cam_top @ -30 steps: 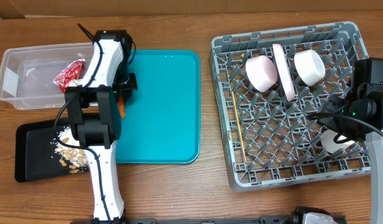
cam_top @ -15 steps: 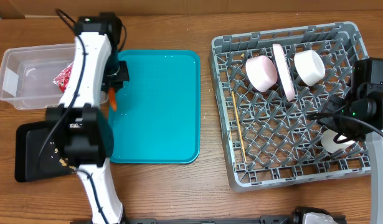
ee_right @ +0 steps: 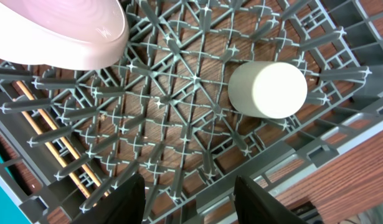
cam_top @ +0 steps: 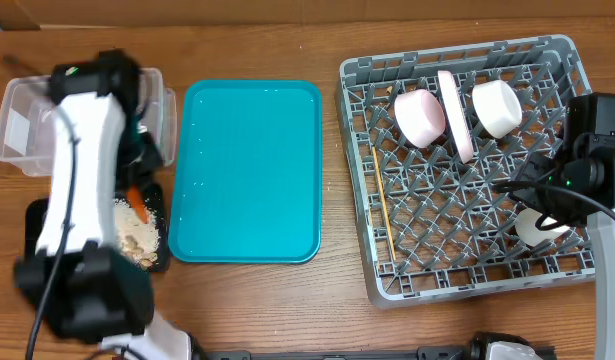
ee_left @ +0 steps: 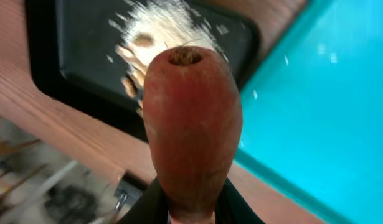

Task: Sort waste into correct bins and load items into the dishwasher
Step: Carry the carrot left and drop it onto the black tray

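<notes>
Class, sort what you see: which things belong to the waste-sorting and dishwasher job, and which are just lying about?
Belongs: carrot in the left gripper, food scraps, black tray, teal tray, clear tub, dish rack, pink bowl, white bowl, plate, cup, chopsticks.
Lying about: wooden table.

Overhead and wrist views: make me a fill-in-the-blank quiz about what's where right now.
1. The left tool holds the carrot over the ___ tray of food scraps.
2. In the dish rack, the plate stands on edge between the pink bowl and the ___ bowl.
3. Seen from overhead, the chopsticks lie near the rack's ___ side.
Missing words: black; white; left.
</notes>
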